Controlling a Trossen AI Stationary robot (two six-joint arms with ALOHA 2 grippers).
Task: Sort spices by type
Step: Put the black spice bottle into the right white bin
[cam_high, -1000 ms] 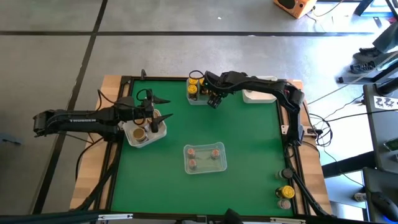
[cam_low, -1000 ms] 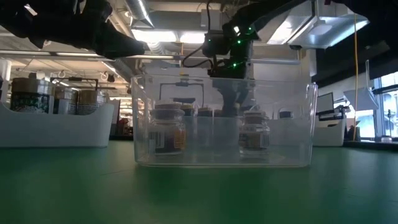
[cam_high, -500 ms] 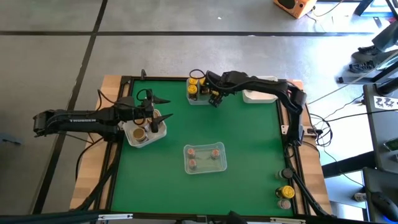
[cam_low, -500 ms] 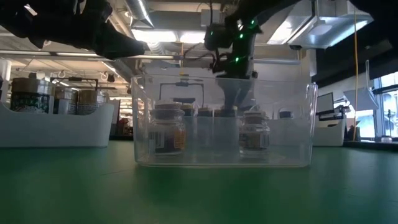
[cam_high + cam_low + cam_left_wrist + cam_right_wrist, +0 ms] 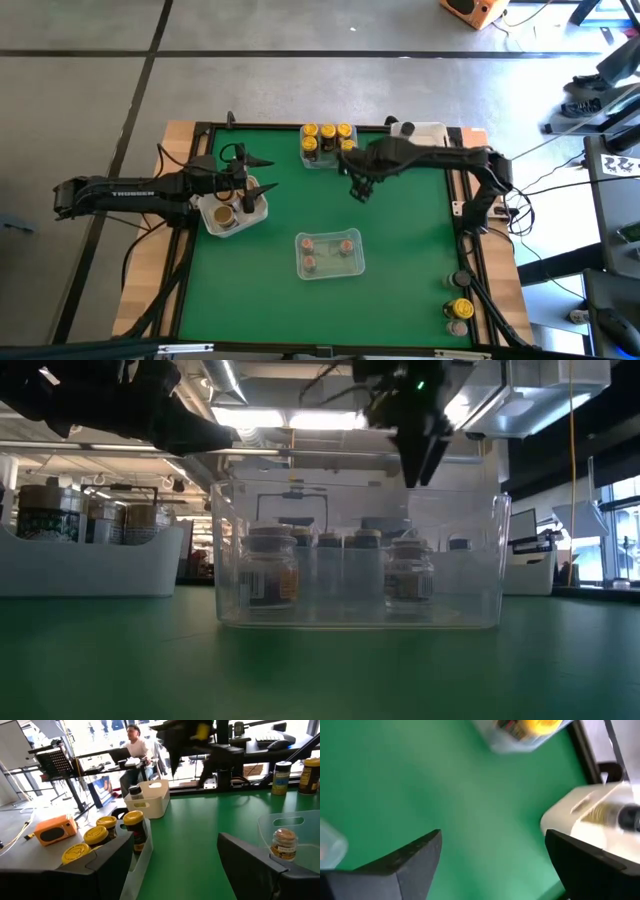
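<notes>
Spice jars with yellow lids (image 5: pixel 326 132) stand in a clear tub (image 5: pixel 322 160) at the far edge; the left wrist view shows them (image 5: pixel 107 822) too. Pinkish-brown-lidded jars (image 5: pixel 328 243) stand in a clear tub (image 5: pixel 352 266) mid-table. A tan-lidded jar (image 5: pixel 224 213) sits in a white tub (image 5: pixel 258 211) under my left gripper (image 5: pixel 250 190), which is open and empty (image 5: pixel 180 865). My right gripper (image 5: pixel 358 188) hangs open and empty above the green mat (image 5: pixel 492 865), between the yellow-lid tub and the middle tub.
A white tub (image 5: pixel 420 140) with a dark-lidded jar (image 5: pixel 630 815) sits at the far right corner. A few loose jars (image 5: pixel 460 310) stand at the near right corner. Bare green mat (image 5: pixel 400 230) lies around the middle tub. A person (image 5: pixel 135 740) is beyond the table.
My right gripper has risen from the yellow-lid tub and moved toward the table's near and right side, ending above bare mat. The yellow-lidded jars it was covering now show in the tub. My left arm has stayed still.
</notes>
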